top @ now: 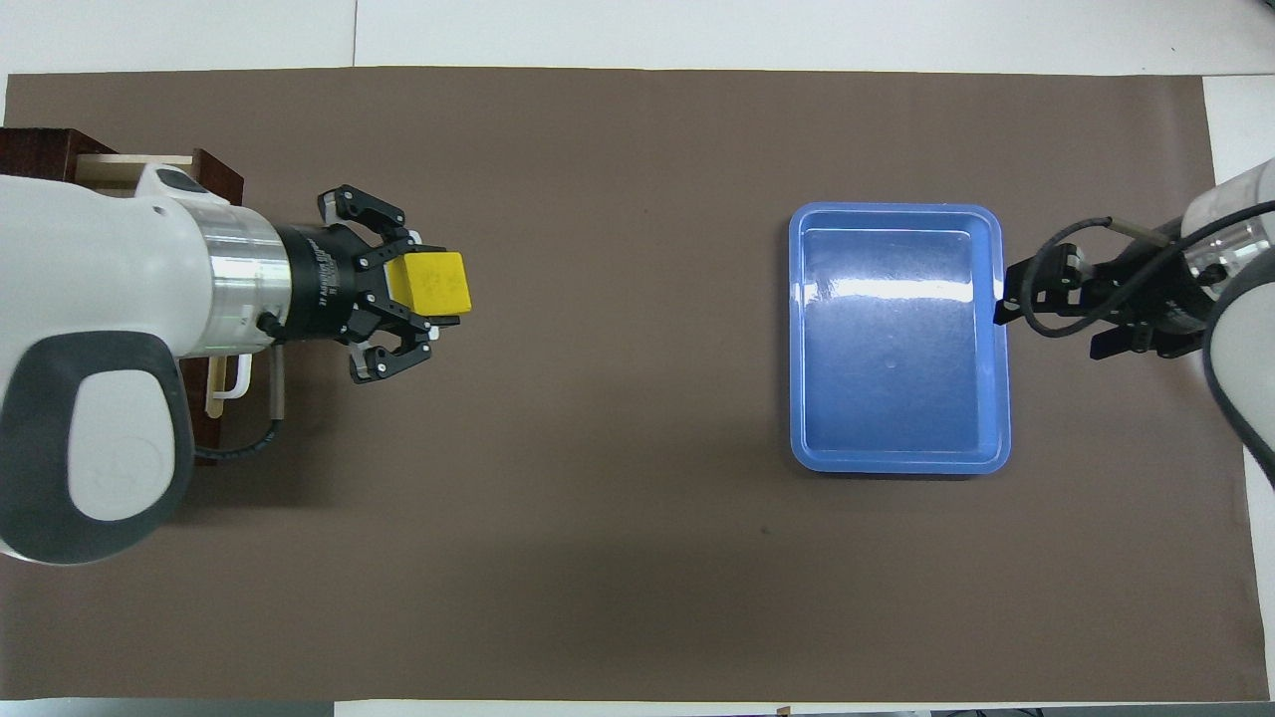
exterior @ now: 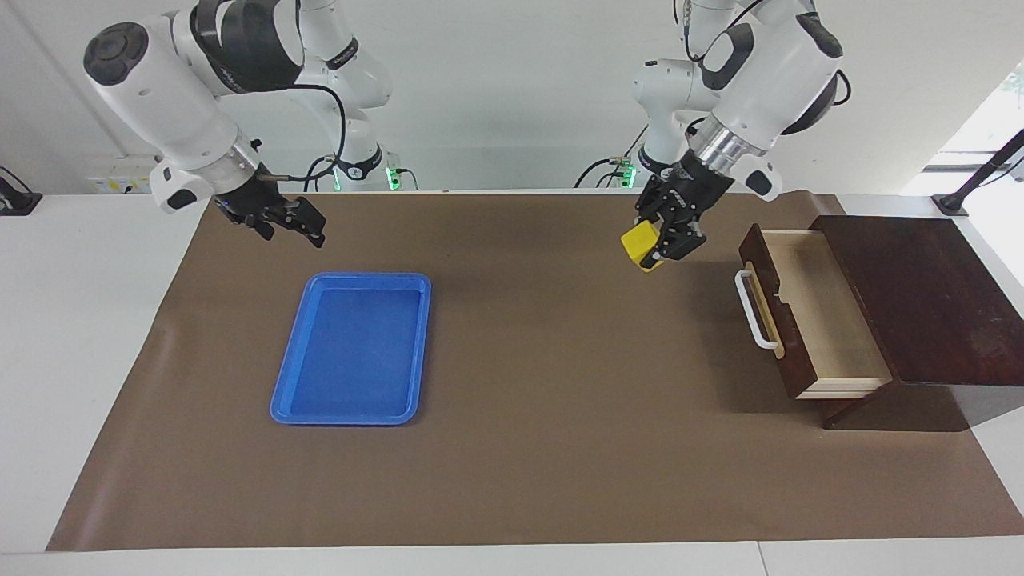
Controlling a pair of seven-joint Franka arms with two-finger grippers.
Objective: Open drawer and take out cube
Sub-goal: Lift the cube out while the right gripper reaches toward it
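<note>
The yellow cube (exterior: 642, 243) hangs in the air over the bare brown mat, clear of the drawer. My left gripper (exterior: 652, 248) is shut on it, seen in the overhead view as left gripper (top: 430, 291) around the cube (top: 434, 284). The dark wooden drawer (exterior: 816, 320) stands pulled out of its dark box (exterior: 920, 296), its pale inside bare and its white handle (exterior: 753, 312) toward the table's middle. In the overhead view my left arm hides most of the drawer (top: 214, 171). My right gripper (exterior: 294, 230) is open and holds nothing, up over the mat by the blue tray's edge.
A flat blue tray (exterior: 352, 416) lies on the mat toward the right arm's end, with nothing in it. The brown mat (exterior: 544, 384) covers most of the white table. The box stands at the left arm's end.
</note>
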